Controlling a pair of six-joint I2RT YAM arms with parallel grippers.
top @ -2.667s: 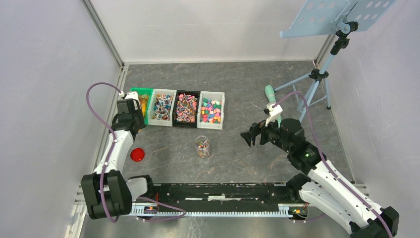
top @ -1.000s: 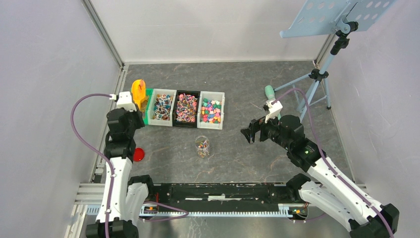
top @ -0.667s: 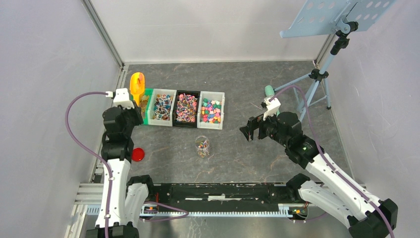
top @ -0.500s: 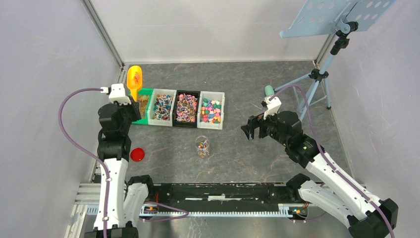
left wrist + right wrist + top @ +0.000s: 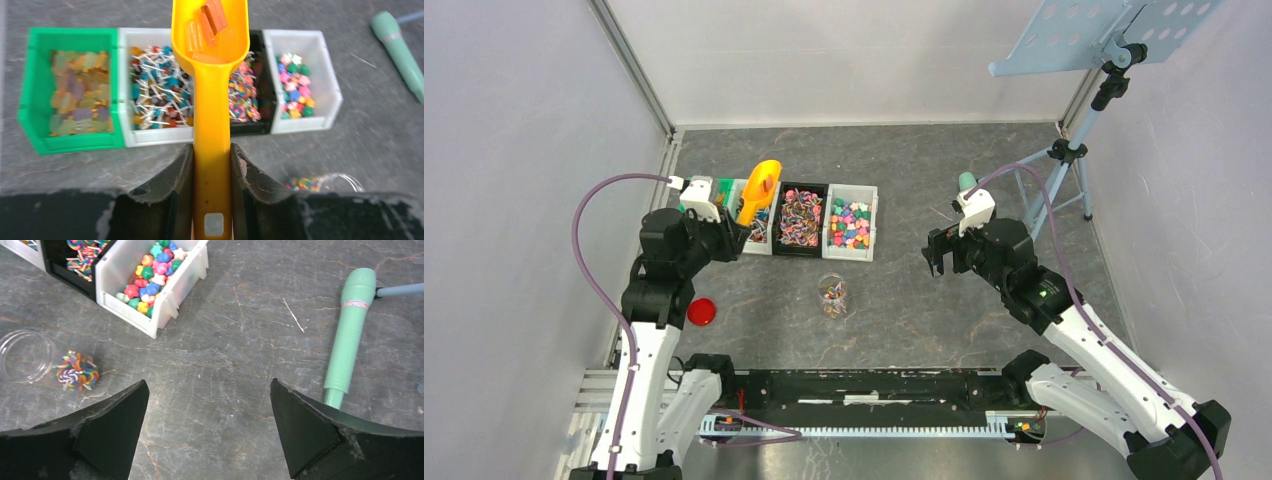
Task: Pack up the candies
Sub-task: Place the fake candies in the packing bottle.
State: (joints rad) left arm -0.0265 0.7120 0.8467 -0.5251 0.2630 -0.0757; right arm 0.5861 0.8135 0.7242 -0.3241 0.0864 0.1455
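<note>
left claw [image 5: 212,150], pinching the orange scoop [image 5: 212,110], has lifted candies [image 5: 206,19] from the green bin [image 5: 70,32] and swung right; the jar [image 5: 832,293] to its right probably comes next. right claw [image 5: 209,385] hangs spread.

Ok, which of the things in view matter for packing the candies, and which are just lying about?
In the job: orange scoop carrying candies; four candy bins; clear jar; red lid.
Lying about: green stick-shaped tool; blue stand on its tripod.
</note>
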